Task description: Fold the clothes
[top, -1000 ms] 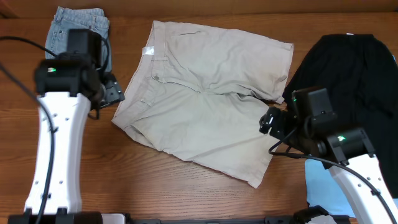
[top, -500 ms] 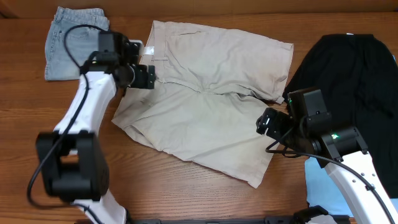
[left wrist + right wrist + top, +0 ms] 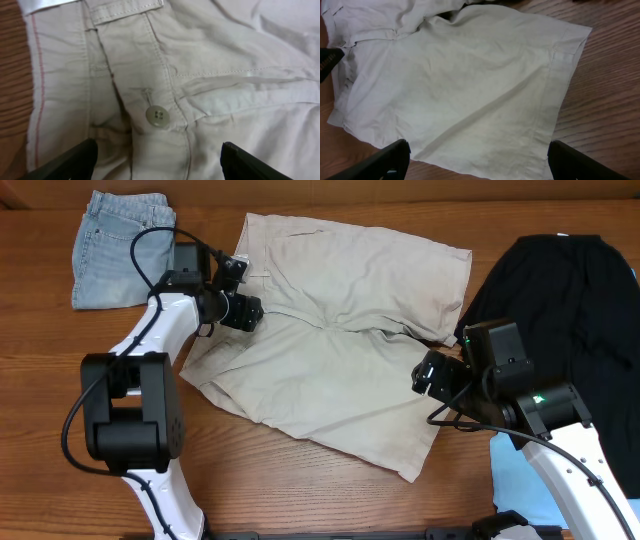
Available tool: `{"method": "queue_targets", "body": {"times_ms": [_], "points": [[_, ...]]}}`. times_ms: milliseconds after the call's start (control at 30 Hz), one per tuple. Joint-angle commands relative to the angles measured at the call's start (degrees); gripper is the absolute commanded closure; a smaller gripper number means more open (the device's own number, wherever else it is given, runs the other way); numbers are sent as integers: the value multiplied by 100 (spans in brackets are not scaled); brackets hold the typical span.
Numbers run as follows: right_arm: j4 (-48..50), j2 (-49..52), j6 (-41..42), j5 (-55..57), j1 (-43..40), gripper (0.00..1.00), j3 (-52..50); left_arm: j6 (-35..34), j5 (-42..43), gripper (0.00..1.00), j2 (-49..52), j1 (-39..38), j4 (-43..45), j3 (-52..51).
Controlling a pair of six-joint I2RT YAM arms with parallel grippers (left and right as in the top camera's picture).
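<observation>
Left hand and right hand both released above large pale beige cotton shorts, spread flat mid-surface.
Left hand's fingers wide apart over the waistband, by a round beige button; touching cloth or not, hard to tell. Right hand's fingers equally wide, grasping nothing, over the near leg's hem. Pale-blue denim shorts at the far-left of the brown wooden surface; black garment at right, light-blue cloth nearer the front.
</observation>
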Motion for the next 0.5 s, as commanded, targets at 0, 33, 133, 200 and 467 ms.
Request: {"method": "queue_targets", "body": {"times_ms": [0, 33, 133, 200, 467], "points": [[22, 7, -31, 61, 26, 8, -13, 175, 48, 20, 293, -90, 103, -2], [22, 7, -31, 61, 26, 8, -15, 175, 28, 20, 323, -92, 98, -2], [22, 7, -31, 61, 26, 8, -15, 146, -85, 21, 402, -92, 87, -2], [28, 7, -31, 70, 26, 8, -13, 129, -131, 23, 404, -92, 101, -2], [68, 7, -31, 125, 26, 8, -15, -57, -131, 58, 404, -85, 155, 42]]}}
